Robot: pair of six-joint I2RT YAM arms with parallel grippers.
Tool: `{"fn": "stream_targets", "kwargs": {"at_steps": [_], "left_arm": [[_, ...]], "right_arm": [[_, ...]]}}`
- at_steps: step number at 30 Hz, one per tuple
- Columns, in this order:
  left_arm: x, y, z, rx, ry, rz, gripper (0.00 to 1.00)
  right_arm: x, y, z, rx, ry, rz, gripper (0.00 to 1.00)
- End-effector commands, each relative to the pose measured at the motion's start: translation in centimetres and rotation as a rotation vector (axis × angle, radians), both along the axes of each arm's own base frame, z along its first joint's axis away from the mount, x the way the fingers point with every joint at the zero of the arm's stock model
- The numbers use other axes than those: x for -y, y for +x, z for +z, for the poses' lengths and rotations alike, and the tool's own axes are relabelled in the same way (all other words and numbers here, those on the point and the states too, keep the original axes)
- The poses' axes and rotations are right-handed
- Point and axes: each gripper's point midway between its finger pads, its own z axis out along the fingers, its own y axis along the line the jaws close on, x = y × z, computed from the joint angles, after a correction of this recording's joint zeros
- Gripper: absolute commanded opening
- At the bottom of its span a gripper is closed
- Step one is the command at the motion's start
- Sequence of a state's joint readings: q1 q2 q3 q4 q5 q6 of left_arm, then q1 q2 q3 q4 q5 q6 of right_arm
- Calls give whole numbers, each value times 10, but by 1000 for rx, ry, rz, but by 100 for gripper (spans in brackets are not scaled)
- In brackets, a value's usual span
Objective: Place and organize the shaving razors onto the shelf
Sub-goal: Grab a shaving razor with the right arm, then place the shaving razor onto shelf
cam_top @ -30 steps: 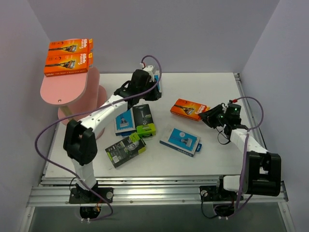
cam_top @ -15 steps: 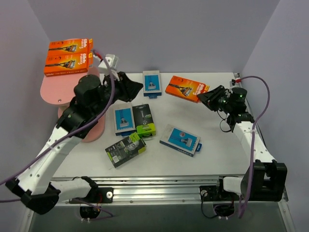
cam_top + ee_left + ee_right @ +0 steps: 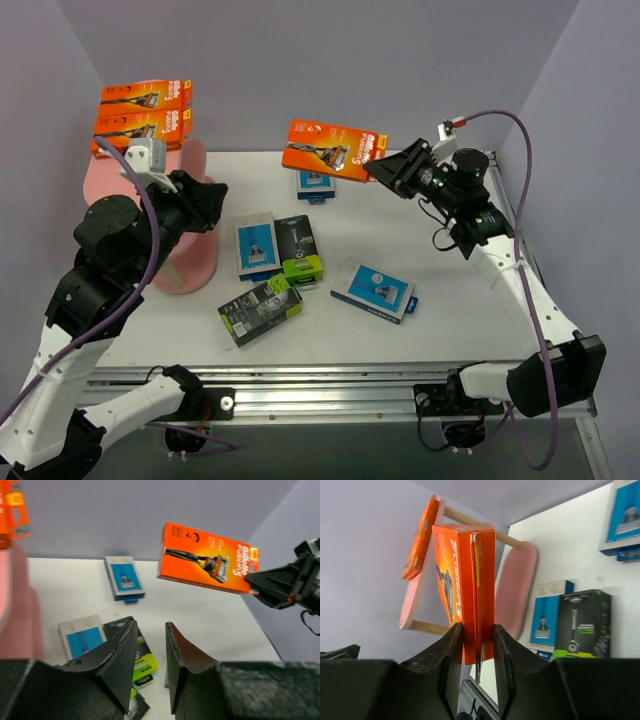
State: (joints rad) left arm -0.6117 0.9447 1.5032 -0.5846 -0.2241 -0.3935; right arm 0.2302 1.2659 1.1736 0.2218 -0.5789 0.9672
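Finding: a robotics laboratory test cell. Evidence: the left arm (image 3: 105, 250) and right arm (image 3: 500, 265), 2 in all, are bolted to an aluminium rail (image 3: 320, 405) at the near edge of a white table (image 3: 350, 340). Plain lavender panels (image 3: 330, 60) box the table in on 3 sides. Purple cables (image 3: 500, 112) run exposed along both arms. Each wrist carries a camera.

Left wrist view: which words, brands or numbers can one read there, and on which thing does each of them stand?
"Gillette Fusion5": on the orange pack, which the right gripper holds in the air.
Small white print near that pack's upper left corner: too small to read.
Far blue pack, near blue pack, black-and-lime pack: print too blurred to read.
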Motion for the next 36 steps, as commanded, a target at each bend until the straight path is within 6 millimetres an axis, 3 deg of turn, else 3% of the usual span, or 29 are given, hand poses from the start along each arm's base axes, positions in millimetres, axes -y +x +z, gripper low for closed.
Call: {"fn": "stream_targets", "kwargs": {"at_steps": [1,3,7,14,18,19,21,22,27,36], "left_arm": [[-62,-11,27,68,58,240,38],[-78,-19,36,91,75,284,38],[-107,-34,59,141,77,383,38],[-141,-51,88,206,116,496,39],[-142,-51,89,208,127,497,39],[-140,-49,87,203,134,495,39],[-139,-47,85,201,146,491,39],[-137,-44,84,198,154,489,40],[-131,-38,82,194,182,479,40],[-127,-13,66,168,273,533,40]], "right_arm": [[-35,-9,61,142,81,58,0],[-49,-12,79,176,93,79,0],[-85,-23,96,198,113,140,0],[-163,-38,98,194,137,255,0],[-208,-57,101,198,155,339,0],[-220,-54,94,186,151,348,0],[-238,-67,103,201,173,405,0],[-248,-67,97,191,171,419,0],[-267,-76,112,206,222,457,0],[-299,-84,114,185,276,507,0]]}}
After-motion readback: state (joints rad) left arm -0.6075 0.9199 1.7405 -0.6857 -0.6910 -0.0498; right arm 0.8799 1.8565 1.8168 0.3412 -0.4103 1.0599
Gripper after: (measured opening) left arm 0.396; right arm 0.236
